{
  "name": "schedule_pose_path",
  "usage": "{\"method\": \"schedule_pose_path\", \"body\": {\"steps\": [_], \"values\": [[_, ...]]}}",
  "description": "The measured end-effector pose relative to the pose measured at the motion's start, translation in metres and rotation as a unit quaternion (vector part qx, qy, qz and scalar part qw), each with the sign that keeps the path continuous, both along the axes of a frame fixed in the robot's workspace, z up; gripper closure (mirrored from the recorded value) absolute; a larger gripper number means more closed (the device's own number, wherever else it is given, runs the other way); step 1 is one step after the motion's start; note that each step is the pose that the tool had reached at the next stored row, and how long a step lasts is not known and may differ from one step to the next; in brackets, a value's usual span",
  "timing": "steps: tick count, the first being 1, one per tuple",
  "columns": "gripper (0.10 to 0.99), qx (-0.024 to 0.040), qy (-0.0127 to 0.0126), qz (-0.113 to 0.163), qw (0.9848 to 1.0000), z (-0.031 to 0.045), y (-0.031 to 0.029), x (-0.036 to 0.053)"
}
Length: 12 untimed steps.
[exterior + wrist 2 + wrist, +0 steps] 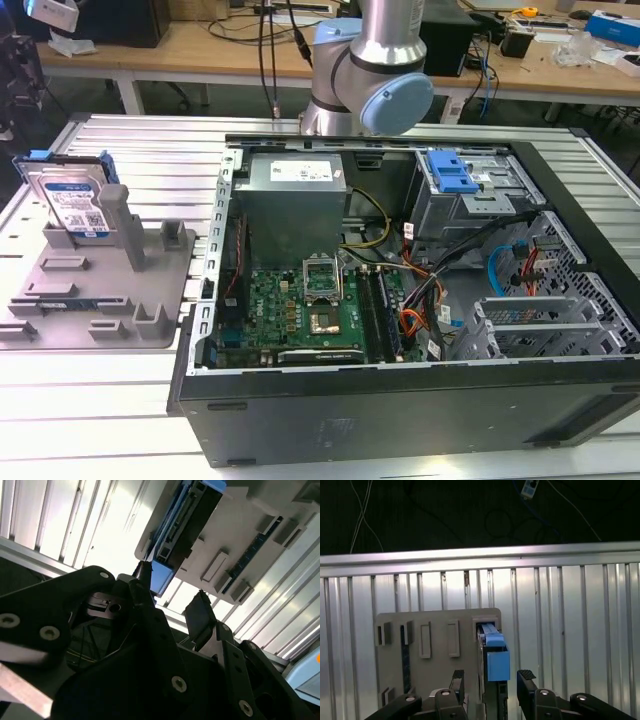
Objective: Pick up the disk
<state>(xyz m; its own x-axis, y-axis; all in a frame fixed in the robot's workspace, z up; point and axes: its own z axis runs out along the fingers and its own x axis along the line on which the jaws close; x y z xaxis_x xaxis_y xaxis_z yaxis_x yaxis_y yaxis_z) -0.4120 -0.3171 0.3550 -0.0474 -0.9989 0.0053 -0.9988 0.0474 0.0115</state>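
Note:
The disk (72, 200) stands upright on its edge in the grey holder tray (100, 300) at the exterior view's left. It is silver with a white-and-blue label and a blue bracket. In the first wrist view I look down on the disk's (492, 655) blue-capped top edge, and my gripper (492, 680) hangs open above it, one finger on each side of that edge and apart from it. In the second wrist view the open gripper (172, 592) is short of the disk (185, 520) and the tray (240, 530). Nothing is held.
An open computer case (400, 300) fills the middle and right of the ribbed metal table (130, 150), with a blue-latched drive cage (455, 175) at its back. The arm's body (370, 70) rises behind the case. The table's edge (480, 555) lies beyond the tray.

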Motion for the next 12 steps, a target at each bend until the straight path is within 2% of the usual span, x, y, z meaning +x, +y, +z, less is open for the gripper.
{"method": "schedule_pose_path", "body": {"steps": [3, 12], "values": [[0.545, 0.0, 0.0, 0.0, 1.0, -0.0019, 0.0, 0.0006], [0.545, 0.0, 0.0, 0.0, 1.0, -0.0144, 0.0007, 0.0009]]}}
